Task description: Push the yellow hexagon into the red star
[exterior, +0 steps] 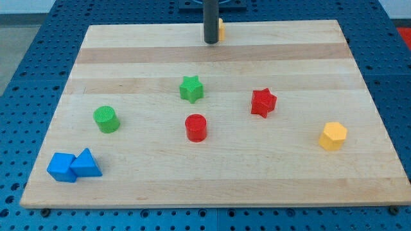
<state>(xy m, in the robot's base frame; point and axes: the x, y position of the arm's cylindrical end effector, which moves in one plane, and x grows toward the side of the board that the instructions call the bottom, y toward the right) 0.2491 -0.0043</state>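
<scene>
We note the yellow hexagon (333,136) flat on the tabletop (212,179) near the view's right edge; the red star (263,102) (upright, points outward) sits up-left, well apart.

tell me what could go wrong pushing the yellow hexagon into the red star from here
1. My tip is at the view's top, far from the yellow hexagon; it must get round to the hexagon's right side, near the board's right edge, and may knock it off course.
2. An off-centre push could send it sliding past the red star.
3. There is another yellow block right beside my tip, and it could get dragged along.
</scene>
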